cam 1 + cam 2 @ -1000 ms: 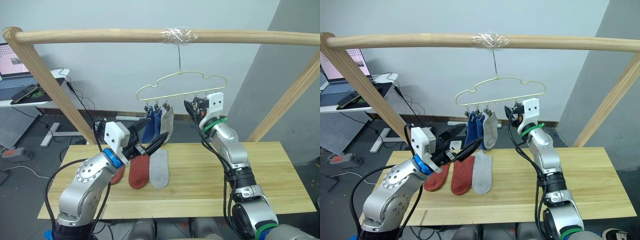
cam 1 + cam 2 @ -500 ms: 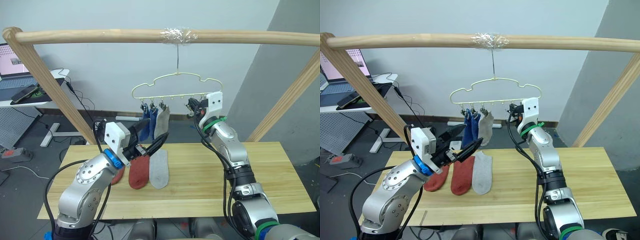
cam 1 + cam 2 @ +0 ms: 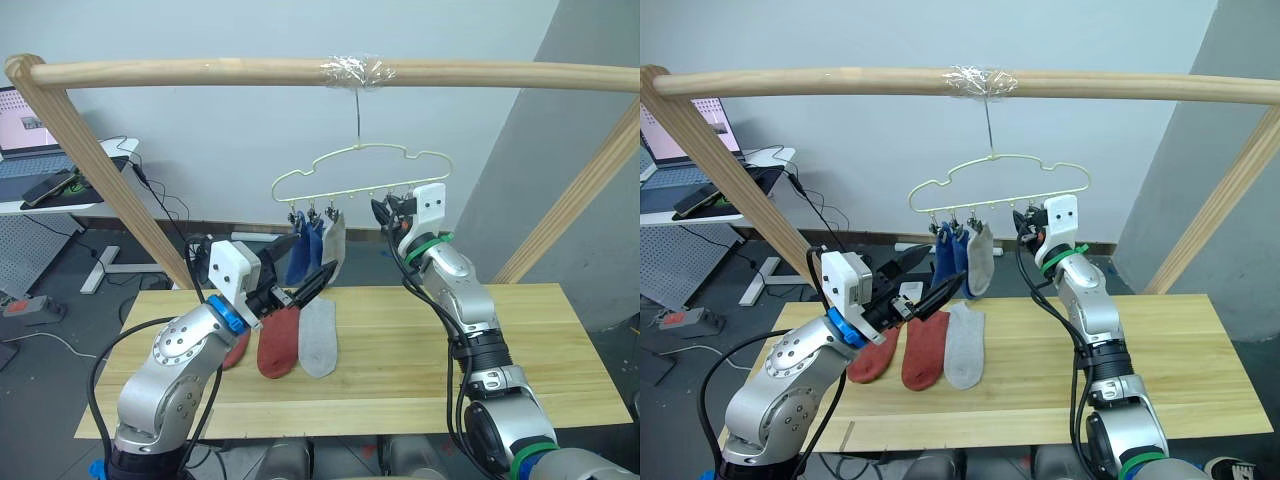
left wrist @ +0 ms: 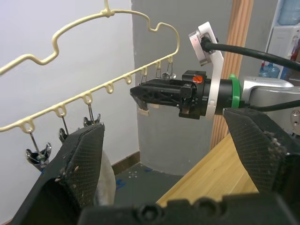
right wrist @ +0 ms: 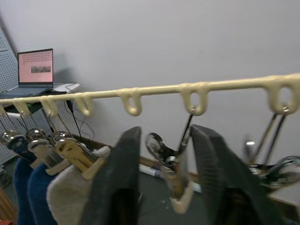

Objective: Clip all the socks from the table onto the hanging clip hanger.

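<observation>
Currently: clip hanger (image 3: 363, 172) hangs from pole (image 3: 200, 70), two blue socks (image 3: 300, 255) and one grey clipped at its 9 o'clock end | two rust-red socks (image 3: 279, 340) and grey sock (image 3: 318, 337) on table (image 3: 400, 380) | right gripper (image 5: 164, 176) fingers straddle an empty clip (image 5: 173, 164), parted | left gripper (image 3: 305, 283) spread wide, empty, below hanger.

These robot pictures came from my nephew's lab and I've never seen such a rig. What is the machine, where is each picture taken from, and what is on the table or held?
It is a humanoid robot with two arms, each ending in a two-fingered pincer. Two pictures come from cameras on its head, looking down over its arms; the other two come from cameras on its wrists.

A clip hanger hangs from a wooden pole. Two blue socks and one grey sock are already clipped on. On the table lie two rust-red socks and another grey sock.

The left pincer is open, raised and holding nothing. The right pincer is up at the hanger, its open fingers either side of an empty clip.
</observation>
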